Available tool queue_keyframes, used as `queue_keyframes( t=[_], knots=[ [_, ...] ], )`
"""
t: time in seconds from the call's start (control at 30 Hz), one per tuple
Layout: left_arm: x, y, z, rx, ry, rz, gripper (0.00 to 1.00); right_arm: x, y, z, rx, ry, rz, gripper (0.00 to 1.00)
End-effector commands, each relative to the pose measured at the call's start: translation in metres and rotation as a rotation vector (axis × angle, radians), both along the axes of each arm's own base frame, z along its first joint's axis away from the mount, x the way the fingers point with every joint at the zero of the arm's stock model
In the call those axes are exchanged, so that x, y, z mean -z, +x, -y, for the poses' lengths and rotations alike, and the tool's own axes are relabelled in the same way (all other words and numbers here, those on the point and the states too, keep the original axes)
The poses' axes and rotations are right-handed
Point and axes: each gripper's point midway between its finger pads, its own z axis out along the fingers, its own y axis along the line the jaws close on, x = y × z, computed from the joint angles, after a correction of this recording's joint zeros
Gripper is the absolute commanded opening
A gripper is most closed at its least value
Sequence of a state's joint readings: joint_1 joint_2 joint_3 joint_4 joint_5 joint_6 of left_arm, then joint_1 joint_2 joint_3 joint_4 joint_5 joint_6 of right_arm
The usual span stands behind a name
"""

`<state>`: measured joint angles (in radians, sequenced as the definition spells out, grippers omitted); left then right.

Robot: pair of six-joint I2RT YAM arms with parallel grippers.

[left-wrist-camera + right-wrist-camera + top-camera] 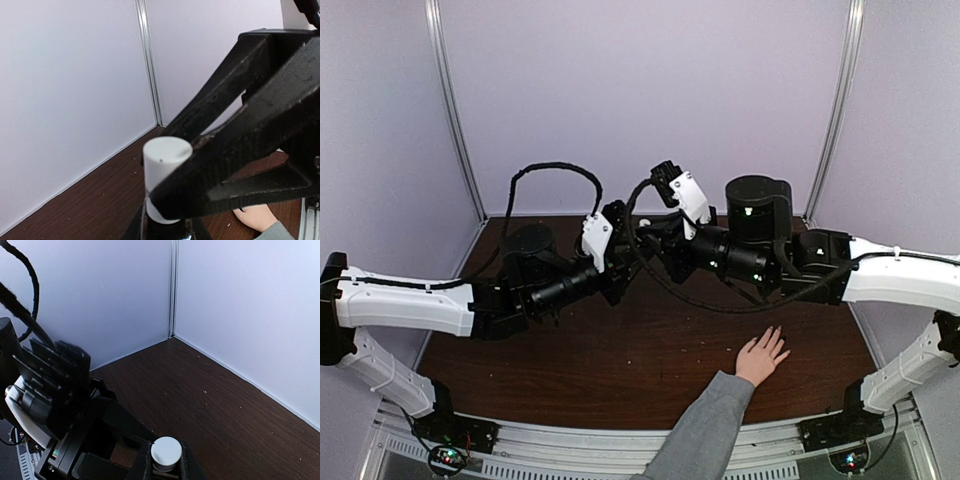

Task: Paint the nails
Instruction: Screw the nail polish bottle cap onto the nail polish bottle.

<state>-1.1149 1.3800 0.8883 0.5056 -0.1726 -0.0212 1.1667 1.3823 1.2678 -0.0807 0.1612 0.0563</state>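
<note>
A light-skinned hand [762, 356] with a grey sleeve lies flat on the table at the front right, fingers spread. Its nails [777, 335] are too small to make out. Part of the hand also shows in the left wrist view [255, 218]. Both grippers meet above the table's middle. My left gripper [623, 266] is shut on the dark polish bottle [167, 231] at its base. My right gripper [646, 244] is shut on the bottle's white cap [166, 452]. The cap also shows in the left wrist view [165, 167]. In the top view the bottle is hidden between the grippers.
The dark wooden table [650, 370] is enclosed by pale walls with metal corner posts [455, 110]. Black cables [560, 170] loop above the arms. The grey sleeve [705, 430] reaches in over the front edge.
</note>
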Motion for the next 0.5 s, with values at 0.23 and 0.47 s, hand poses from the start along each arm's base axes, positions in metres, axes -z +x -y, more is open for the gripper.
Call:
queue_keyframes(
  t=[0.23, 0.47],
  knots=[
    [-0.043, -0.036, 0.006, 0.216, -0.066, 0.010, 0.00, -0.018, -0.015, 0.031, -0.032, -0.003, 0.088, 0.40],
    [-0.044, -0.070, 0.005, 0.394, -0.046, 0.023, 0.00, -0.030, -0.059, 0.032, -0.294, -0.036, 0.138, 0.61]
  ],
)
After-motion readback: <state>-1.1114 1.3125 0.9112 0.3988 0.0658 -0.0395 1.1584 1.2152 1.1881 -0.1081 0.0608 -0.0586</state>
